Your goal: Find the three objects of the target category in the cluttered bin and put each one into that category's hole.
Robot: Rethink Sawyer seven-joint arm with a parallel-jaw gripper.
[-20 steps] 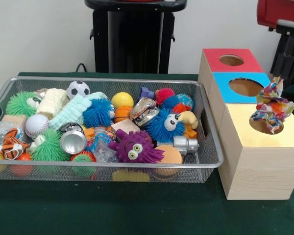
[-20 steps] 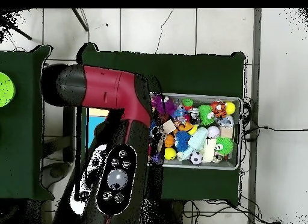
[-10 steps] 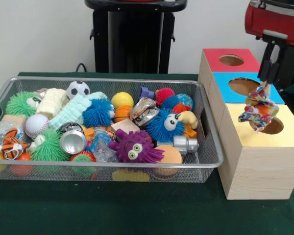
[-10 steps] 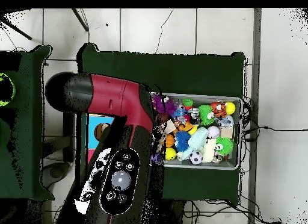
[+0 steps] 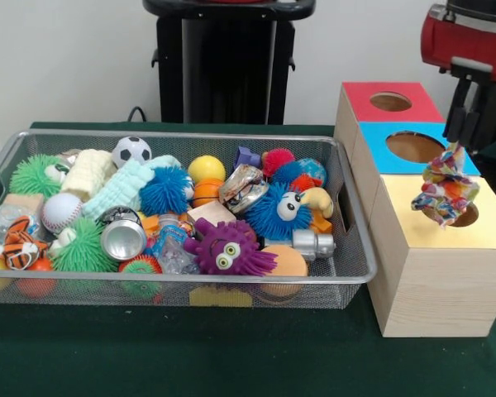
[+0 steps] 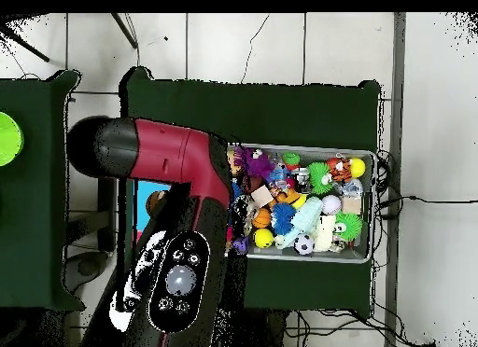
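Note:
In the front view my gripper [image 5: 464, 142] hangs at the far right, shut on the top of a multicoloured cloth toy [image 5: 446, 188]. The toy dangles over the round hole [image 5: 460, 217] in the yellow-topped wooden box [image 5: 409, 213], its lower end level with the rim. Behind this box stand a blue-topped box [image 5: 379, 136] and a red-topped box [image 5: 360, 95], each with its own hole. In the overhead view the red and black arm [image 6: 177, 222] covers the gripper, the toy and most of the boxes; only a strip of the blue top [image 6: 145, 196] shows.
A wire mesh bin [image 5: 182, 135] fills the left of the table, seen also from above as the bin [image 6: 366, 157]. It is packed with spiky balls, sports balls, crushed cans, wooden blocks and a purple fuzzy creature [image 5: 227, 248]. Green cloth covers the table.
The gripper with the cloth toy swung left over the yellow box, then moved back right a little. The toy now hangs nearer the hole's middle. Nothing in the bin moved.

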